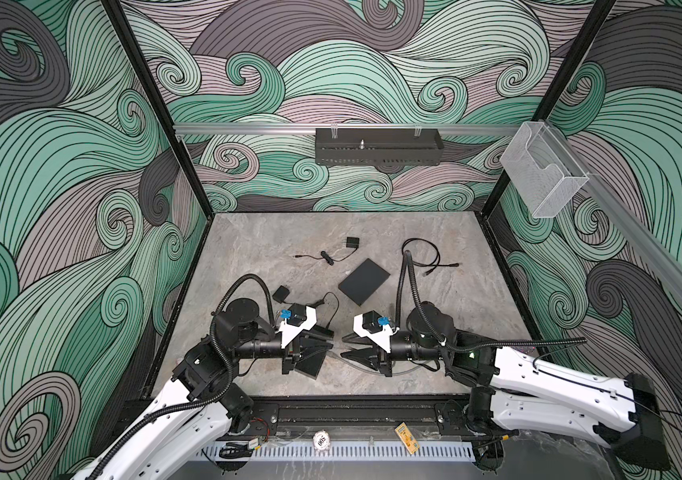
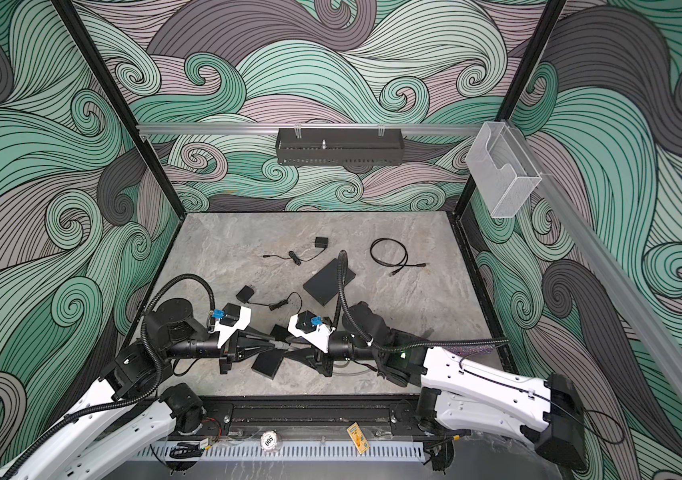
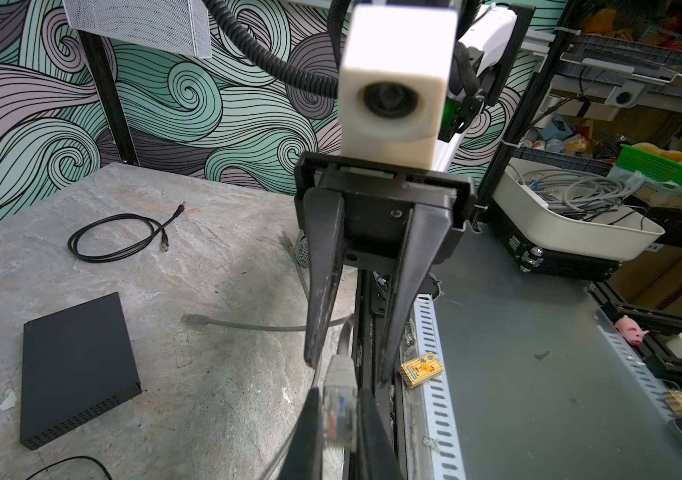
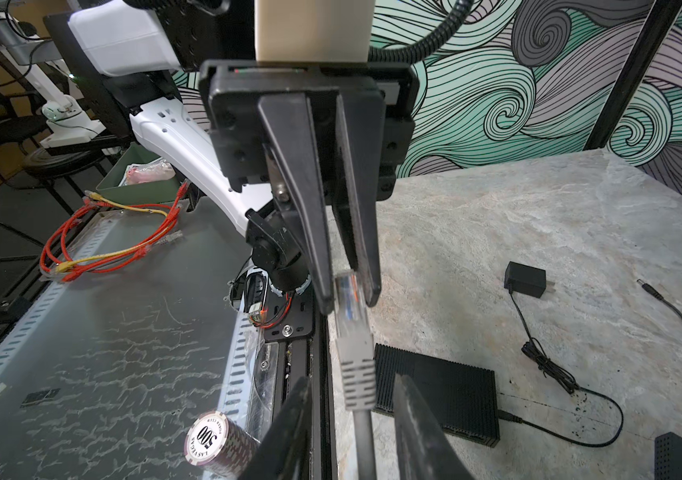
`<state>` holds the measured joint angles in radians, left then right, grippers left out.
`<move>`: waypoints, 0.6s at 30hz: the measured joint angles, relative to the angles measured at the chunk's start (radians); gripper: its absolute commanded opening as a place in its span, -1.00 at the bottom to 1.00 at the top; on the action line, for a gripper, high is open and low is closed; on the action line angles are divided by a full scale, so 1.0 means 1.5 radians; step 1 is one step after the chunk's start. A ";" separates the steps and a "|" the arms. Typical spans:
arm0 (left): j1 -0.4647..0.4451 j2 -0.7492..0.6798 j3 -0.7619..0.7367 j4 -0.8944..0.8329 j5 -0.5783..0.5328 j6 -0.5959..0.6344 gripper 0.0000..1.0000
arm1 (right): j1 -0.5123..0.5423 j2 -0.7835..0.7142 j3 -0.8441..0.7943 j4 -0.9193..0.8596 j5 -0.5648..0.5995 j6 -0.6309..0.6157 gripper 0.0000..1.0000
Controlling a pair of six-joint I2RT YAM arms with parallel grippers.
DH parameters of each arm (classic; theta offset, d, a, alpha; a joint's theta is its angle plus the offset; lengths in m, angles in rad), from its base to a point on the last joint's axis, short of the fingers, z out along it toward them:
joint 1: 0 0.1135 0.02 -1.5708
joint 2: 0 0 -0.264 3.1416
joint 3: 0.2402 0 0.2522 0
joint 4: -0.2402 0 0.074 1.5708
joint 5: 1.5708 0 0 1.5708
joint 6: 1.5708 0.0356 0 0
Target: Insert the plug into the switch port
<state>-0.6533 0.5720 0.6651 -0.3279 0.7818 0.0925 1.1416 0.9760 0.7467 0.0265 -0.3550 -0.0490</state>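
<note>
Grey plug (image 4: 352, 328) pinched in the left gripper (image 4: 349, 297), held high above the ribbed switch (image 4: 435, 395).
Both wrist views show the right gripper (image 4: 354, 378) straddling the plug's boot, jaws apart with gaps both sides; in both top views the fingers (image 1: 316, 338) hide this and part of the switch. Beyond the switch lie one flat black box (image 1: 364, 281), one coiled black cable (image 1: 422, 253) and two adapters: near adapter (image 1: 280, 294), far adapter (image 1: 352, 242).

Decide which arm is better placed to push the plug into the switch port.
Probably the right: the left gripper pinches the plug by its clear tip, the end that goes in, while the right gripper straddles the grey boot, jaws open.
</note>
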 measured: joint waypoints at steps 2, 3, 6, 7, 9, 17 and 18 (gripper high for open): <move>0.000 0.000 0.000 0.000 0.000 0.000 -1.00 | 0.000 0.006 0.007 0.000 0.000 0.000 -0.41; 0.000 0.000 0.000 0.000 0.000 0.000 -1.00 | 0.000 0.009 0.009 0.000 0.000 0.000 -0.42; 0.000 0.000 0.000 0.000 0.000 0.000 -1.00 | 0.000 0.017 0.011 0.000 0.000 -0.001 -0.43; 0.000 0.000 0.000 0.000 0.000 0.000 -1.00 | 0.000 0.019 0.011 0.000 0.000 0.000 -0.46; 0.000 0.000 0.000 0.000 0.000 0.000 -1.00 | 0.000 0.023 0.011 -0.001 -0.001 -0.002 -0.59; 0.000 0.000 0.000 0.004 0.000 0.000 -1.00 | 0.000 0.026 0.018 -0.011 -0.004 -0.002 -0.68; 0.000 0.000 0.000 0.004 0.000 0.000 -1.00 | 0.000 0.026 0.018 -0.011 -0.005 -0.002 -0.69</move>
<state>-0.6533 0.5724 0.6651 -0.3214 0.7818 0.0925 1.1416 1.0153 0.7738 0.0093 -0.3626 -0.0521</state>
